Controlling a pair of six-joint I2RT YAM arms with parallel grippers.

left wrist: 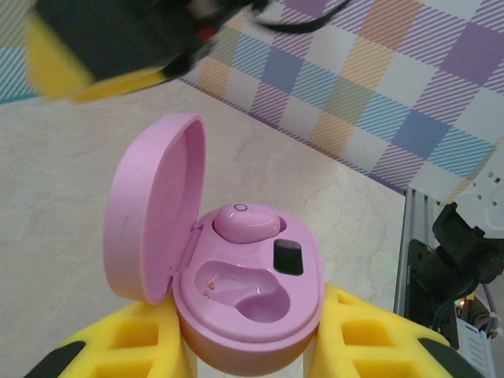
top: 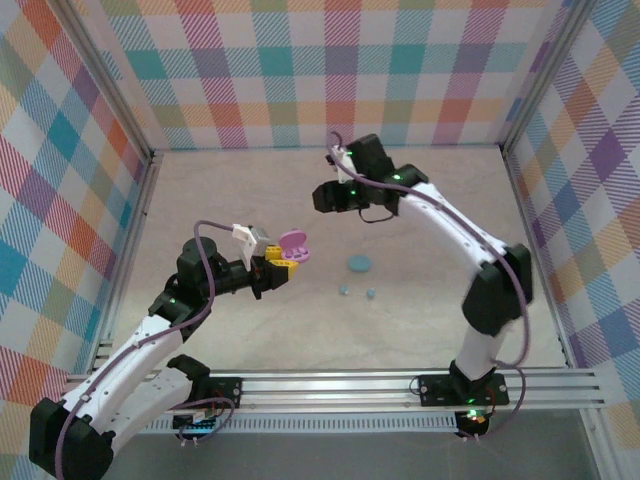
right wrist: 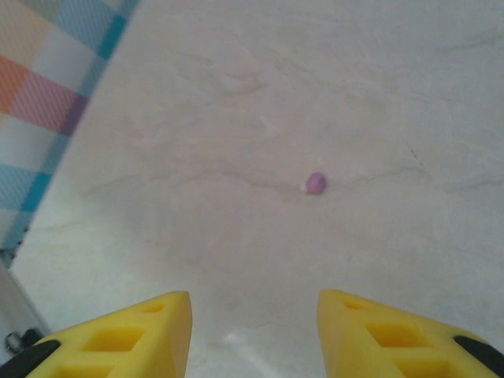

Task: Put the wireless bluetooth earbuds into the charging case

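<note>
Left gripper (top: 279, 262) pinches the open pink charging case (left wrist: 256, 319) — seated earbud (left wrist: 246, 221) in its 12 o'clock socket. Right gripper (right wrist: 253, 331) spread — loose pink earbud (right wrist: 315, 183) at its 1 o'clock.

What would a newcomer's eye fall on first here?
The open pink charging case, clamped in the left pincer, with one pink earbud seated and the neighbouring socket empty. Next, a lone pink earbud lying on the pale table ahead of the open right pincer.
</note>
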